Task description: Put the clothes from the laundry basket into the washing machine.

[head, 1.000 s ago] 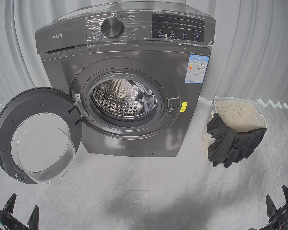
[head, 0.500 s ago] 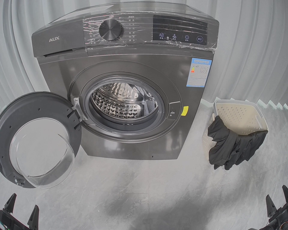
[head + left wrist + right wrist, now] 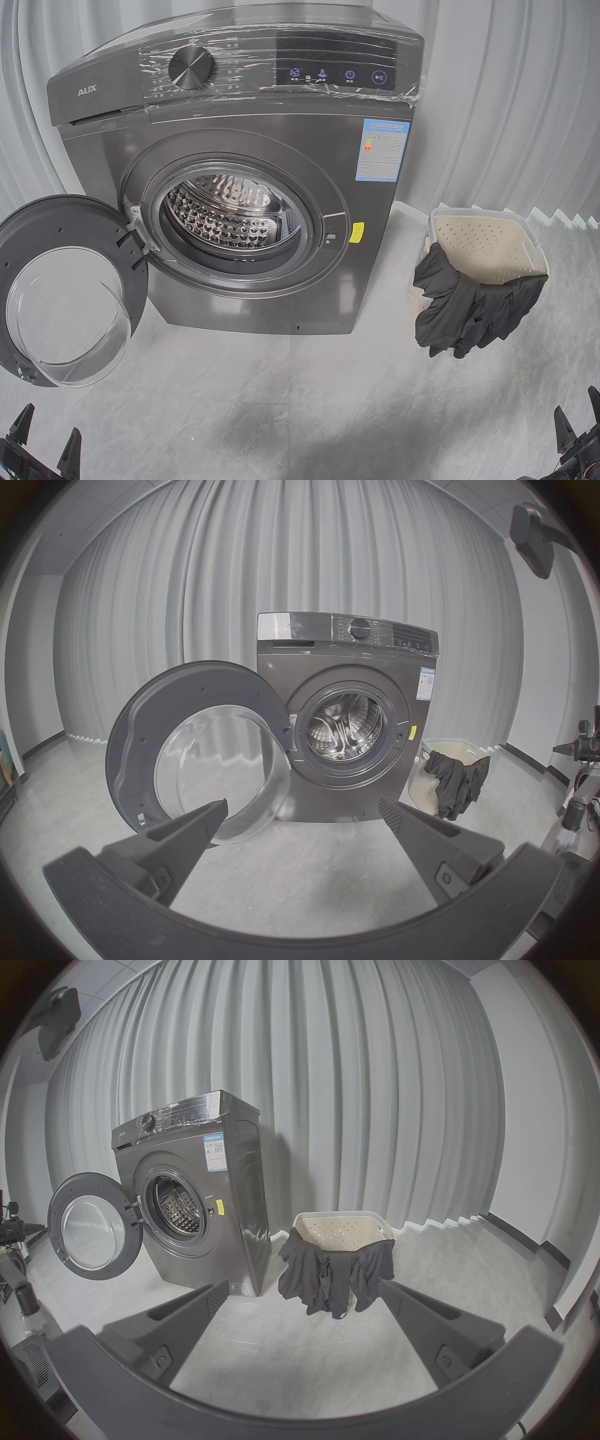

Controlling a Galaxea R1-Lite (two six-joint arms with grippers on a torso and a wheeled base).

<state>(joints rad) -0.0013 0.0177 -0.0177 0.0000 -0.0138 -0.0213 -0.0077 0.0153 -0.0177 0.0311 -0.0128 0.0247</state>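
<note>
Head camera has swung right, so washer (image 3: 375,212) and basket (image 3: 494,244) sit further left in view; neither has itself moved. Left fingers (image 3: 187,830) are spread wide, holding nothing, well above the floor (image 3: 312,400); right fingers (image 3: 437,1322) likewise. Black clothes (image 3: 465,306) drape over the basket's near rim, hanging outside. Basket stands just right of the washer, whose door (image 3: 69,219) is wide open.

dark grey clothes (image 3: 465,303) hang over the front rim of a cream perforated laundry basket (image 3: 494,240), just beside the grey washing machine (image 3: 250,131), whose round door (image 3: 56,219) stands wide open.
</note>
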